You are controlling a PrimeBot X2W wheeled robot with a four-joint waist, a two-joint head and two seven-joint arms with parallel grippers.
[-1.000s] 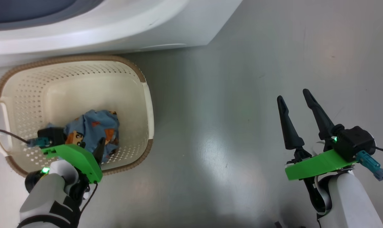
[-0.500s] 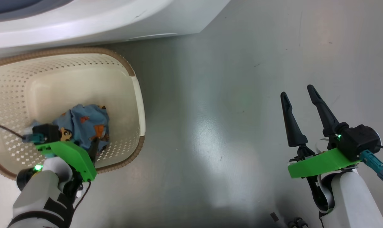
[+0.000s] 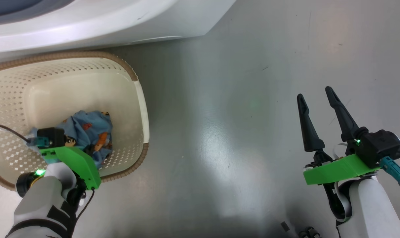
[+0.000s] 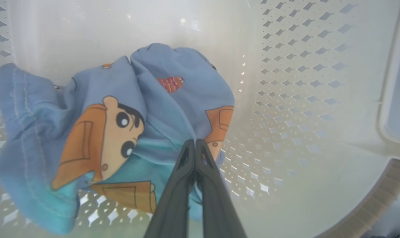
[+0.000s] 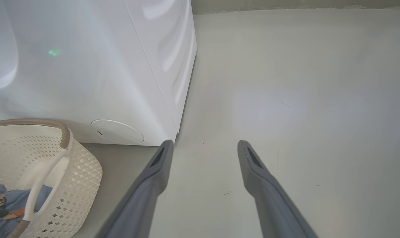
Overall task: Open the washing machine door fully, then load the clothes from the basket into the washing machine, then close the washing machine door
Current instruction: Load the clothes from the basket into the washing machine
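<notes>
The cream perforated basket (image 3: 135, 74) with its brown rim stands on the floor against the white washing machine (image 3: 120, 19). In it lie the clothes (image 3: 87, 127), crumpled light-blue cloth with orange cartoon prints. My left gripper (image 4: 195, 142) reaches down into the basket, its two fingers pressed together on a fold of the clothes (image 4: 120, 109). My right gripper (image 3: 314, 92) hovers open over bare floor at the right, with nothing between its fingers (image 5: 153, 178). The washing machine door is partly in view.
The grey floor (image 3: 236, 115) stretches between the basket and my right arm. The right wrist view shows the machine's front corner (image 5: 178, 129), a round cover (image 5: 117, 131) low on its front, and the basket's handle (image 5: 44, 185).
My left gripper has closed its fingers on the clothes in the basket. The head view has shifted a little. The right gripper stays open.
</notes>
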